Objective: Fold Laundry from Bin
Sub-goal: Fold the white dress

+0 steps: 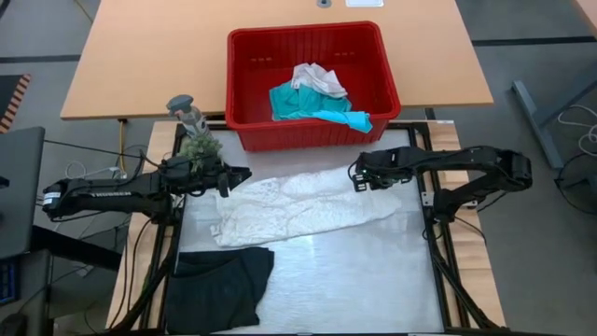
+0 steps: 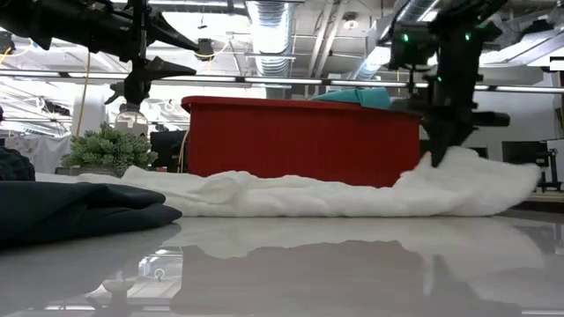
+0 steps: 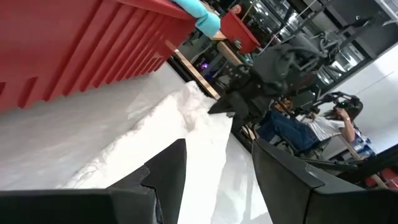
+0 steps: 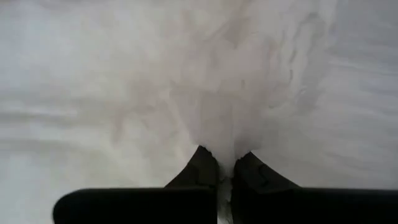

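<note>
A white lacy garment (image 1: 303, 207) lies spread across the middle of the table (image 1: 373, 280), just in front of the red bin (image 1: 312, 84). The right gripper (image 1: 358, 177) is down at the garment's right end, its fingers (image 4: 202, 169) pinched together on a fold of the white cloth; in the low view the cloth rises into a small peak where the gripper (image 2: 438, 154) meets it. The left gripper (image 1: 241, 175) hovers above the garment's left end, fingers (image 3: 168, 168) apart and holding nothing; the low view shows it well clear of the table. Inside the bin lie a teal garment (image 1: 308, 105) and another white one (image 1: 319, 78), the teal piece draping toward the front wall. A black garment (image 1: 219, 285) lies at the table's front left corner, apart from the white one. A small green plant (image 1: 199, 145) stands near the bin's left front corner, beside the left arm.
</note>
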